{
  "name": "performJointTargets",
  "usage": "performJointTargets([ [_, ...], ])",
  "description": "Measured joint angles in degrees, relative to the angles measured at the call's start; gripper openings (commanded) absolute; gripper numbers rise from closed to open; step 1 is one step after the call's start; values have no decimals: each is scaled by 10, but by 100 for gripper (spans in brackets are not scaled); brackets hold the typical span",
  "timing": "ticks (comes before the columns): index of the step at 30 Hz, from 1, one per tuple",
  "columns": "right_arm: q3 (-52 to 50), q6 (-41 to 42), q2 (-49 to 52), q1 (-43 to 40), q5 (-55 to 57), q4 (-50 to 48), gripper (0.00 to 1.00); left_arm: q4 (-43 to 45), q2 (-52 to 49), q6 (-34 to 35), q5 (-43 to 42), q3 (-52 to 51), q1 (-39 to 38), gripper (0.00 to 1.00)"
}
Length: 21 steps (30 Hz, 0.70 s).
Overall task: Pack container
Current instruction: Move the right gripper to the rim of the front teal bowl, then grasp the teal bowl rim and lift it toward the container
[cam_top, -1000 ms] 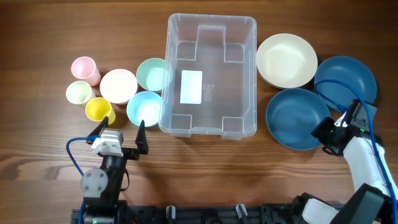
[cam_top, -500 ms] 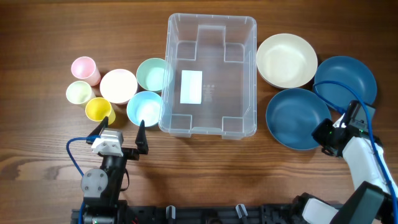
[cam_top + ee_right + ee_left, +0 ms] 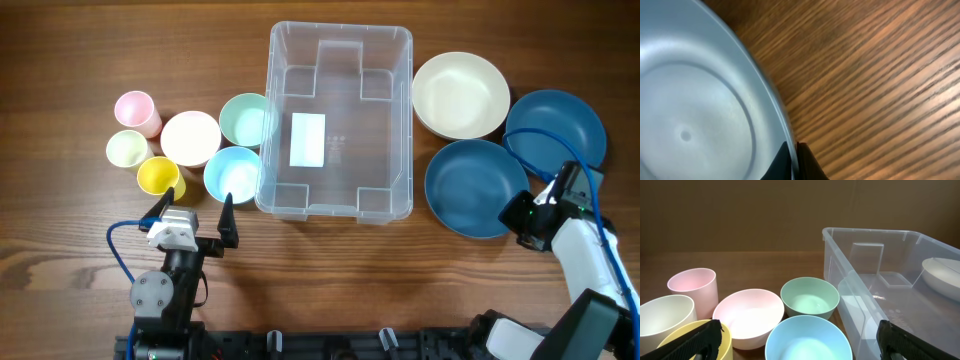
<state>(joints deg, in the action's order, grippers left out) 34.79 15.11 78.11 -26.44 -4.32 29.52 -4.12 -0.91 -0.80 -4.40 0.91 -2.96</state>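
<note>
Right now the container [image 3: 340,27] sits empty at the middle of the table [image 3: 60,260]. It looks light and stiff, but thin-walled and slick, so its rim is the best hold. The right gripper [image 3: 795,161] is pinched together on the rim of the blue bowl [image 3: 470,185], probably light hard plastic. The left gripper [image 3: 198,202] hangs spread wide, holding nothing.
</note>
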Motion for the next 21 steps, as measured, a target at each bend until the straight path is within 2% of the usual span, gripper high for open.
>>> performJointTargets([
  [9, 21, -3, -52, 0, -23, 51, 4, 0, 0, 0, 0, 0, 0, 100],
  [21, 69, -5, -229, 0, -67, 93, 5, 0, 0, 0, 0, 0, 0, 100],
])
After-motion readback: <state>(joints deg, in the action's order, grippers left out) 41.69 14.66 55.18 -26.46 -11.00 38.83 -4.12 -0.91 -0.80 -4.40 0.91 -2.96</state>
